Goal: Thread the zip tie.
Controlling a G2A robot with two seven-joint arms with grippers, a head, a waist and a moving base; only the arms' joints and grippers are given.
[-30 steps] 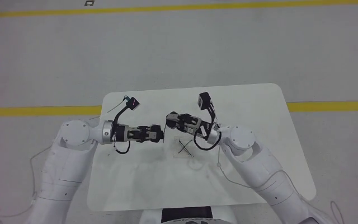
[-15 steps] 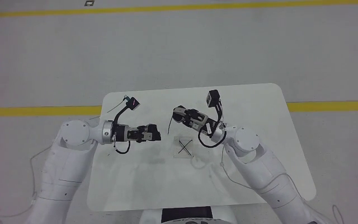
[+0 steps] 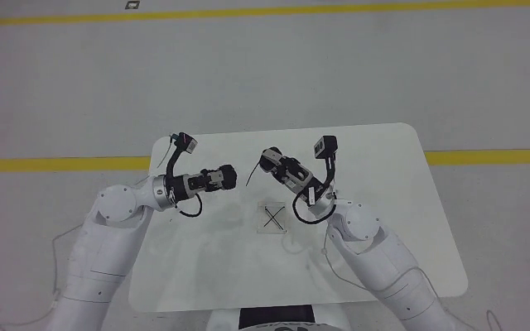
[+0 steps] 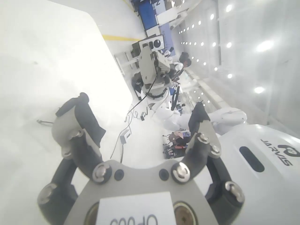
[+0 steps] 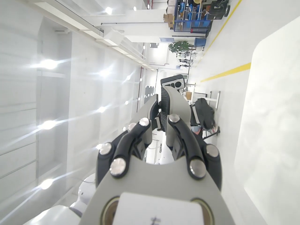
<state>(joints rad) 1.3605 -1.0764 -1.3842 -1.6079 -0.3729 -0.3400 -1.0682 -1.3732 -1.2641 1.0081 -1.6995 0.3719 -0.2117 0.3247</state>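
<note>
Between the right gripper's [image 3: 265, 158] clenched fingers [image 5: 173, 100] sits the zip tie [image 3: 251, 174], its thin tail curving down free above the bench [image 3: 389, 236]. Close by, the left gripper [image 4: 140, 104] hangs with fingers [image 4: 79, 115] spread and empty, apart from the strap. To thread well, I judge the left should pinch the tail near its tip. It can then feed it squarely and slowly into the head, since the strap flexes.

industrial hall — yellow floor lines [image 3: 248, 12], blue racks [image 5: 191, 17]

white table [image 3: 389, 240] with spare black zip ties crossed in a clear tray, yellow floor stripes [image 3: 480, 156], black zip tie [image 3: 251, 175].
</note>
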